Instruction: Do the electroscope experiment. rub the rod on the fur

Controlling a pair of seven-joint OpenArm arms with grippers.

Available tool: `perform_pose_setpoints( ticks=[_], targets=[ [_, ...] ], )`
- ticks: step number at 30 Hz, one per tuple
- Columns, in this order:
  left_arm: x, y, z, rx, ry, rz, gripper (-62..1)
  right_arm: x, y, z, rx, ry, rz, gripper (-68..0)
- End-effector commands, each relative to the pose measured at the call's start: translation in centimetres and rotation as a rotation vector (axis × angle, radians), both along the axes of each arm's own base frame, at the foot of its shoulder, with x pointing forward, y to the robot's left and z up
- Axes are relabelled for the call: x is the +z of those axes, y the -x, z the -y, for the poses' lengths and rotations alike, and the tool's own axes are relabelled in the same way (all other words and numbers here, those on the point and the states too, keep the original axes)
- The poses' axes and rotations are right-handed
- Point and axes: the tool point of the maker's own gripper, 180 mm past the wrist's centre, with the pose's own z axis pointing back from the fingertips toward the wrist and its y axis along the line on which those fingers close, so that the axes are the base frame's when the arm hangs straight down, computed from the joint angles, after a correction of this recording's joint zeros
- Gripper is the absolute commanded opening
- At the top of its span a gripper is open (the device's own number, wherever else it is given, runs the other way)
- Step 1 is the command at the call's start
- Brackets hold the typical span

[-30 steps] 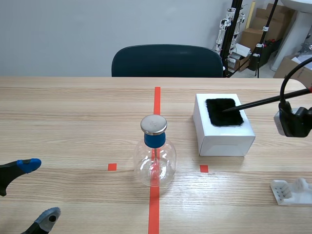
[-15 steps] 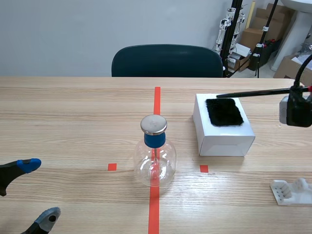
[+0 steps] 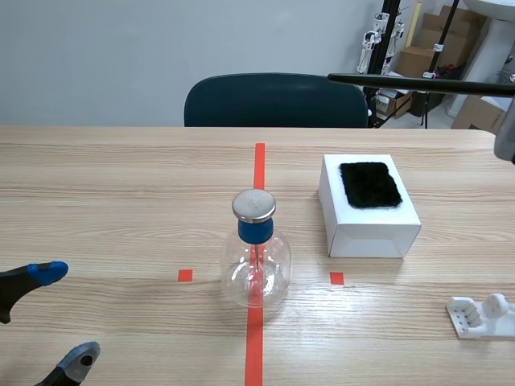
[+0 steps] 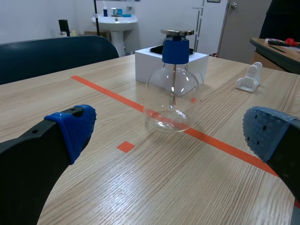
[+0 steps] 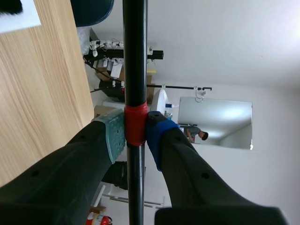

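Right gripper [image 5: 135, 133] clamped on the black rod [image 3: 402, 80], pads pinching its red band, so the grip looks centred and firm. Rod is held roughly level, high at the far right and well apart from the table. Black fur patch [image 3: 369, 184] lies on top of the white box [image 3: 370, 233], right of the centre tape line, nothing touching it. The rubbing step looks finished, with the rod lifted off the fur. To do it again well, lower the free end onto the fur, lay a good length of the rod along the patch, and stroke along its long side with light pressure. Press too hard and the box probably slides, since nothing holds it. Keep the rod off the wood and the box edges. Glass electroscope flask [image 3: 256, 265] stands on the centre line, near left of the box, clear of the stroke path. Left gripper [image 3: 64, 315] hangs wide open at the near left, holding nothing.
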Motion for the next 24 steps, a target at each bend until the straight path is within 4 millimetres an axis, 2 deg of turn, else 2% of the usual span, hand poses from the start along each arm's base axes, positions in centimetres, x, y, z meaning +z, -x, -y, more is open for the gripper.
perform_pose_setpoints(
  ticks=[1, 13, 18, 24],
  targets=[
    [0.7, -0.3, -0.6, 0.012, 0.006, 0.026, 1.4, 0.3, 0.7, -0.6, 0.010, -0.012, 0.018, -60.7],
    [0.7, -0.3, -0.6, 0.012, 0.006, 0.026, 1.4, -1.9, 8.3, -7.8, 0.218, -0.083, -0.105, -60.7],
    [0.7, -0.3, -0.6, 0.011, 0.006, 0.026, 1.4, -2.1, 10.4, -10.5, 0.315, -0.172, -0.142, -60.7],
    [0.7, -0.3, -0.6, 0.011, 0.006, 0.026, 1.4, -2.7, 11.3, -12.2, 0.343, -0.222, -0.169, -60.7]
  ],
)
